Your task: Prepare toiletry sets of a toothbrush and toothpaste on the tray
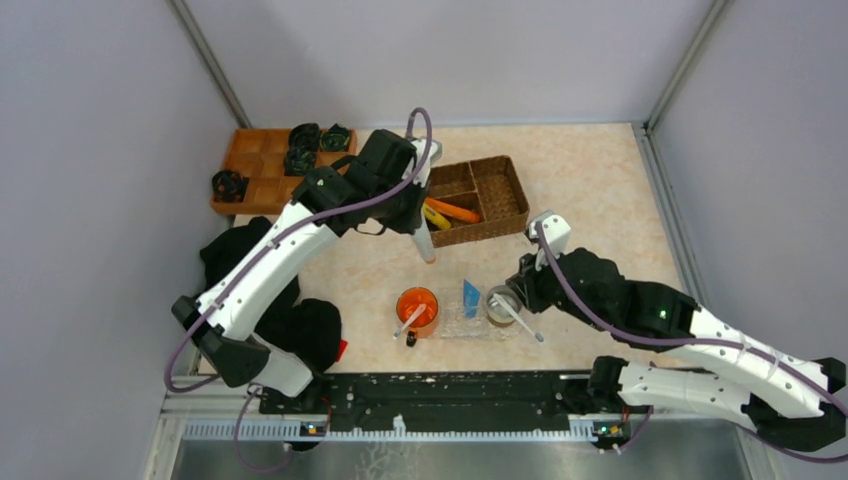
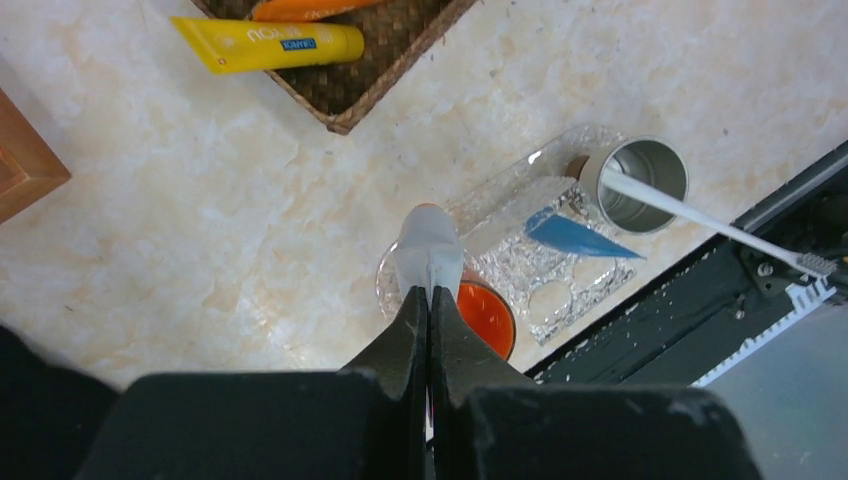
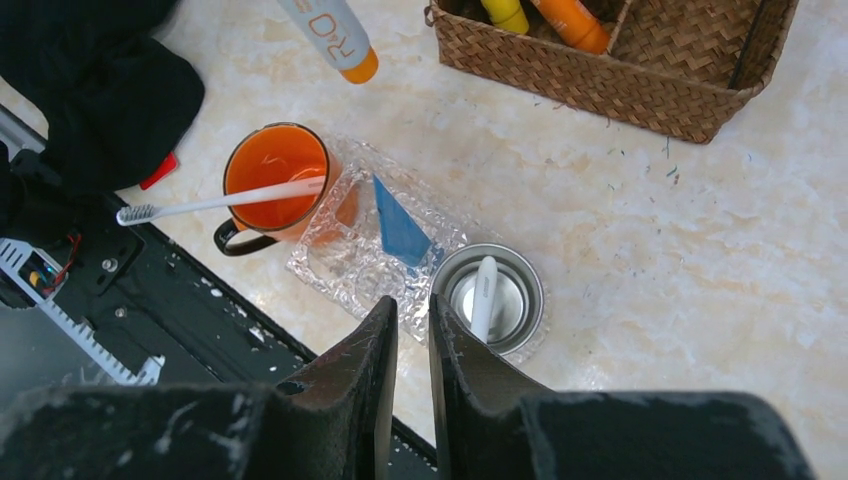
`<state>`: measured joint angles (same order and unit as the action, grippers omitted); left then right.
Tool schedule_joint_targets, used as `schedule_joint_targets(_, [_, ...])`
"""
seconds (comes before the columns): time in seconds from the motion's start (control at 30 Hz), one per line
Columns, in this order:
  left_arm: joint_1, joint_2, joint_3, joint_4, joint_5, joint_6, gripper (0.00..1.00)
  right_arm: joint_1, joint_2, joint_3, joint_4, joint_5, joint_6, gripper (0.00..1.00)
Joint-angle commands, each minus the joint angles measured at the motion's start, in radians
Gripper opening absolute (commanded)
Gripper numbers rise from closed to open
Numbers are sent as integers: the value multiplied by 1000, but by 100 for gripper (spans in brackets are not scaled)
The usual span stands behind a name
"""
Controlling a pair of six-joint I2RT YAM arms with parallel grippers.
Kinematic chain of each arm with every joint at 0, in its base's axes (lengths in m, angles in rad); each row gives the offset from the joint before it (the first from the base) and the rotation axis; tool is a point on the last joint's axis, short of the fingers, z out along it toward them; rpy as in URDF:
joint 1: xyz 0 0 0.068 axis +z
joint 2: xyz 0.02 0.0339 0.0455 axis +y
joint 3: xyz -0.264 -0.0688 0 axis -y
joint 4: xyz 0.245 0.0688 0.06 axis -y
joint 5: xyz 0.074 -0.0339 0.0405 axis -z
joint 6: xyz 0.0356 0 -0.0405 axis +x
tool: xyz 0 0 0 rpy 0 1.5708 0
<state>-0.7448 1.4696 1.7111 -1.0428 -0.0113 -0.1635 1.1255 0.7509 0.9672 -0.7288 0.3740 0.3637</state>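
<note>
On the tabletop I see the flat tray of clear bumpy plastic (image 1: pixel 455 325) (image 2: pixel 535 285) (image 3: pixel 345 265) just ahead of the arm bases. A small blue wedge-shaped tube (image 1: pixel 470 297) (image 2: pixel 575 235) (image 3: pixel 400 222) lies on it. The round orange mug (image 1: pixel 417 310) (image 3: pixel 275 185) stands at its left end with a slim white toothbrush (image 1: pixel 408 322) (image 3: pixel 220 200) leaning out. The steel cup (image 1: pixel 498 305) (image 2: pixel 633 183) (image 3: pixel 490 295) stands at its right end with another white toothbrush (image 1: pixel 522 322) (image 2: pixel 700 215) (image 3: pixel 483 290) in it.

Farther back, the brown wicker divided basket (image 1: pixel 500 195) (image 2: pixel 395 60) (image 3: pixel 620 75) holds a yellow tube (image 1: pixel 436 217) (image 2: pixel 265 45) (image 3: pixel 505 12) and an orange tube (image 1: pixel 455 210) (image 2: pixel 310 8) (image 3: pixel 575 22) in one compartment. I cannot read the yellow tube's print.

My left gripper (image 1: pixel 418 225) (image 2: pixel 430 292) hangs between basket and tray, jaws pinching the flat end of a whitish tube with an orange cap (image 1: pixel 426 245) (image 2: pixel 430 245) (image 3: pixel 330 35). Its side shows letters like "RO".

My right gripper (image 1: pixel 515 290) (image 3: pixel 412 305) hovers over the steel cup, jaws narrowly apart with nothing between them.

At far left sits an orange wooden compartment tray (image 1: pixel 265 170) with black objects (image 1: pixel 300 160) in it. Black cloth (image 1: pixel 285 315) (image 3: pixel 90 90) lies beside the mug.
</note>
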Motion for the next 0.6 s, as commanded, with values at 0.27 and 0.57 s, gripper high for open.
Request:
schedule_joint_targets(0.27, [-267,-51,-74,41,-121,22,0,10,-33,30,-34,20,27,17])
schedule_joint_targets(0.57, [-355,-78,-148,102,-139,-3,0,10,-57,1,-32,12,47,16])
